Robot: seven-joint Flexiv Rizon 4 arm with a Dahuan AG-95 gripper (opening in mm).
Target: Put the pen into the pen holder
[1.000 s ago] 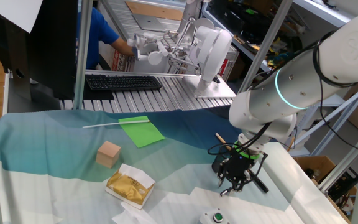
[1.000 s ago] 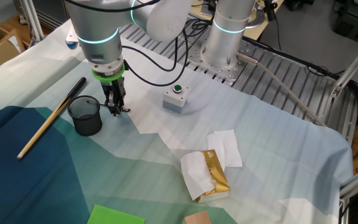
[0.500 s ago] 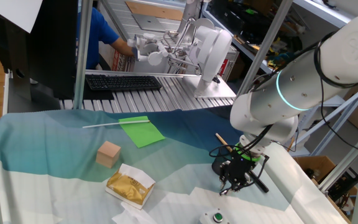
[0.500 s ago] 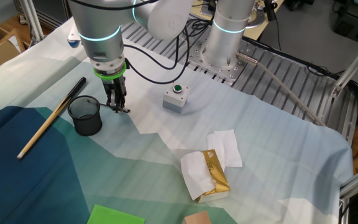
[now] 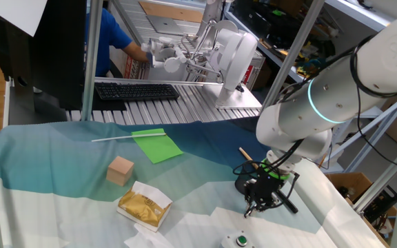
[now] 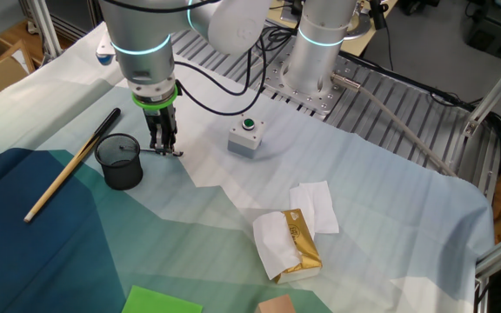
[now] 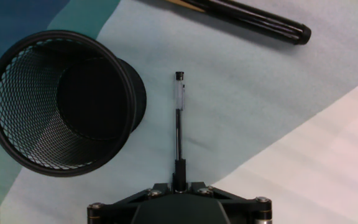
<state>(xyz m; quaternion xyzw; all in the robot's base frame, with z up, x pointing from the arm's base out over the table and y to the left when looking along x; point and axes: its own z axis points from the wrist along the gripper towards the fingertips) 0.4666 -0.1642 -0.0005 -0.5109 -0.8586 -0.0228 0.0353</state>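
The pen (image 7: 178, 121) is slim and black with a clear section near its tip. My gripper (image 7: 179, 177) is shut on its near end, and the pen points away along the fingers. The pen holder (image 7: 17, 143), a black mesh cup, stands upright just left of the pen with its mouth open and nothing in it. In the other fixed view my gripper (image 6: 161, 146) hangs just right of the pen holder (image 6: 120, 162), with the pen (image 6: 171, 153) a little above the cloth. In one fixed view my gripper (image 5: 259, 201) is beside the holder (image 5: 245, 183).
A long brown-and-black stick (image 7: 247, 15) (image 6: 68, 178) lies beyond the pen and holder. A grey button box (image 6: 244, 139) sits to the right. A tissue pack (image 6: 298, 243), a tan cube (image 5: 120, 170), green paper (image 5: 157, 146) and a white rod (image 5: 116, 138) lie farther off.
My gripper has closed beside the holder with the pen held in it. Nothing else has moved.
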